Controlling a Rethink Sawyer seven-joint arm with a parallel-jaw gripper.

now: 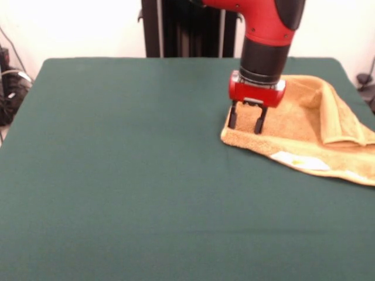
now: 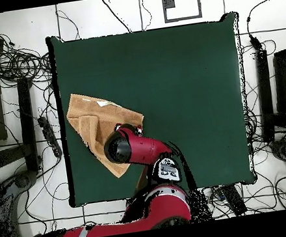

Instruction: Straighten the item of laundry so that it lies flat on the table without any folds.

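Observation:
The orange-tan towel (image 1: pixel 293 123) lies at the right side of the green table (image 1: pixel 117 175), in the front view. Its right part is folded over on itself in a thick ridge (image 1: pixel 340 117). A white label (image 1: pixel 299 161) shows at its near edge. My gripper (image 1: pixel 245 121) points straight down over the towel's left corner. Its two black fingers (image 1: pixel 232 117) are apart, with their tips at the cloth and nothing between them. In the overhead view the towel (image 2: pixel 86 118) lies near the left edge of the table (image 2: pixel 188 91), and the arm (image 2: pixel 126 146) covers its corner and hides the gripper.
The towel reaches close to the table's side edge (image 2: pixel 62 122). Cables and dark equipment (image 2: pixel 7 64) lie on the floor round the table. The robot's base (image 2: pixel 152 214) stands at the table's edge.

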